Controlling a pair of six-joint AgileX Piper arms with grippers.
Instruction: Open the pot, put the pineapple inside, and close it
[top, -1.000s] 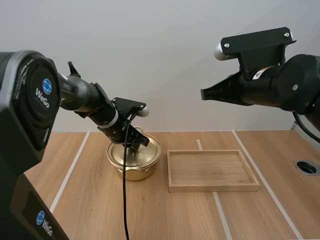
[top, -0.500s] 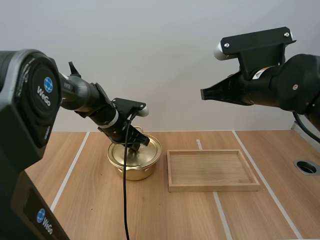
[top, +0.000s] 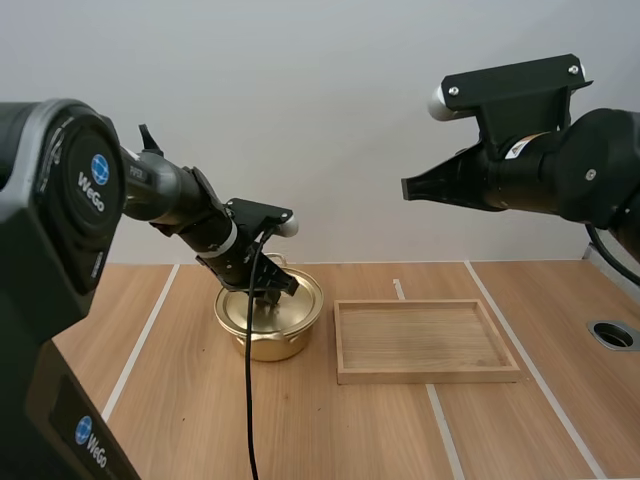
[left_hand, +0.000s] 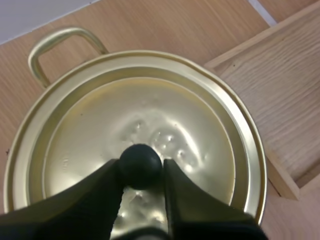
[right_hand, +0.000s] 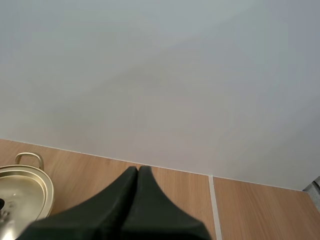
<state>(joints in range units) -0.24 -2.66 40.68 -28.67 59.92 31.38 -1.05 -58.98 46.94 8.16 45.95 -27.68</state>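
A golden pot (top: 268, 318) stands on the table left of centre with its lid (left_hand: 140, 145) on. My left gripper (top: 272, 292) is down on the lid, and in the left wrist view its two fingers pinch the black lid knob (left_hand: 140, 166) between them. The pot's loop handle (left_hand: 59, 45) points away from the gripper. My right gripper (top: 408, 188) hangs high above the table at the right, fingers together as one dark wedge (right_hand: 136, 175) with nothing in them. The pot (right_hand: 20, 192) also appears off to the side below the right gripper.
A shallow wooden tray (top: 423, 342), with nothing in it, lies just right of the pot; its corner (left_hand: 280, 90) comes close to the pot's rim. White tape lines (top: 140, 340) run across the wooden table. A round metal hole (top: 612, 334) sits at the far right edge.
The left gripper has barely shifted on the lid; the pot, the tray and the right arm stay where they were.
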